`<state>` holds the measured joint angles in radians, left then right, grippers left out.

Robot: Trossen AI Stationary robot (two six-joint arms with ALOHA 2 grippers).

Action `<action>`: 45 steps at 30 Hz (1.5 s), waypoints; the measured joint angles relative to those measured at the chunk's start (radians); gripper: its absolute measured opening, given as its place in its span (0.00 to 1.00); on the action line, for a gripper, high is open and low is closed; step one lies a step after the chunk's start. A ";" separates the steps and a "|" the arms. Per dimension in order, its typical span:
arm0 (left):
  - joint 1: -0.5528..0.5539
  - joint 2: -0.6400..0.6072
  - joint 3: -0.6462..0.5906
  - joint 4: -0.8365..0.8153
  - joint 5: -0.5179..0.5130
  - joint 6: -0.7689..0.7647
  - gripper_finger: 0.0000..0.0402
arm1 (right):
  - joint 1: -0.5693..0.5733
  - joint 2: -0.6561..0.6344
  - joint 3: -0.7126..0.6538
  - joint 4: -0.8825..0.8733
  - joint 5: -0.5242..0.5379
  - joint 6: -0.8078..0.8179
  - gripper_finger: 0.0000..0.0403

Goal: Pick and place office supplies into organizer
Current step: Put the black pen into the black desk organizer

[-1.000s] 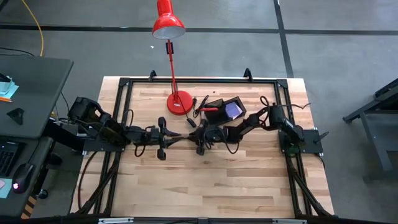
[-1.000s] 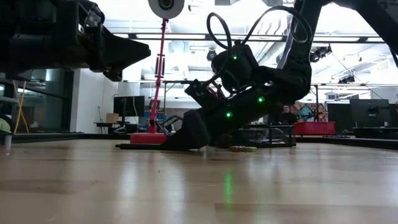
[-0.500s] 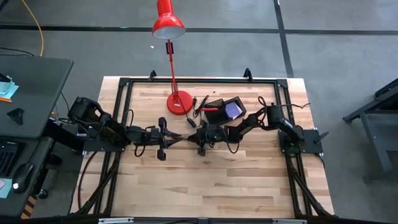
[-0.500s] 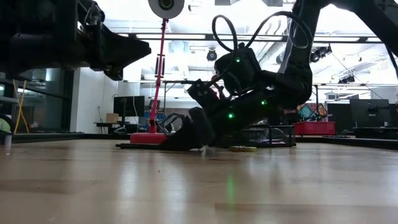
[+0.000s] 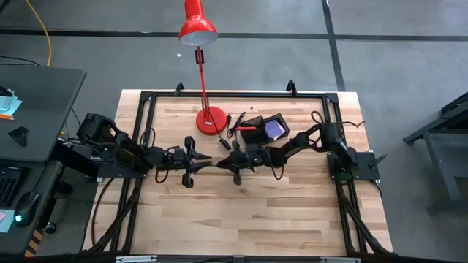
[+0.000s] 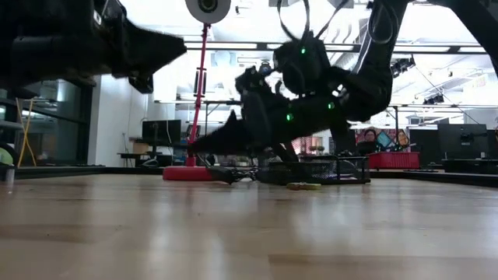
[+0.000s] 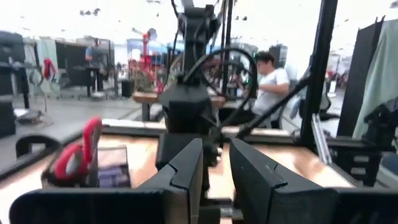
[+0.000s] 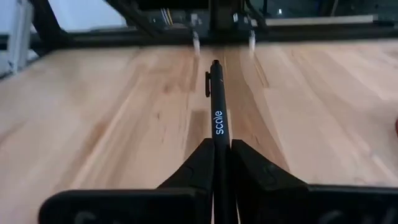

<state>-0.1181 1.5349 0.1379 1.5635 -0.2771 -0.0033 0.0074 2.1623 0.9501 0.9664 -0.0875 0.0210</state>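
Table: wooden top (image 5: 241,219) inside a black frame, seen from above, with both arms meeting near its middle.
Lamp: red desk lamp (image 5: 210,120), its round base near the far edge, left of the organizer.
Organizer: small black tray (image 5: 265,128) near the far edge, right of the lamp base; a purple-blue pad (image 5: 273,129) already sits in its right compartment, and red-handled scissors (image 7: 78,149) show at it in the left wrist view.
Right gripper: right gripper (image 5: 235,162) is clamped on a dark pen (image 8: 217,118). It has just risen; half a second ago it was pressed low on the wood, and now the low view shows it clear of the surface.
Left gripper: left gripper (image 5: 199,158) waits near the table's middle, fingers parted and holding nothing.
Pen: lifted above the middle of the table, just short of the organizer's near side.
Meaning: the pick looks done; carrying the pen over to the tray probably remains.
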 joint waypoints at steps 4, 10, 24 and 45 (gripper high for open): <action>0.000 -0.067 0.000 0.000 -0.033 0.056 0.18 | 0.000 -0.035 0.001 -0.004 0.000 -0.010 0.03; 0.000 -0.181 0.000 -0.008 -0.101 0.086 0.18 | 0.012 -0.081 0.002 -0.006 0.004 -0.030 0.06; 0.000 -0.264 -0.001 -0.101 -0.075 0.131 0.26 | 0.026 -0.124 0.003 -0.067 0.008 -0.074 0.06; 0.000 -0.388 -0.001 -0.330 -0.045 0.234 0.70 | 0.024 -0.179 0.003 -0.077 0.006 -0.157 0.05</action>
<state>-0.1181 1.1465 0.1364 1.2333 -0.3223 0.2302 0.0319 1.9838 0.9527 0.8893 -0.0813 -0.1362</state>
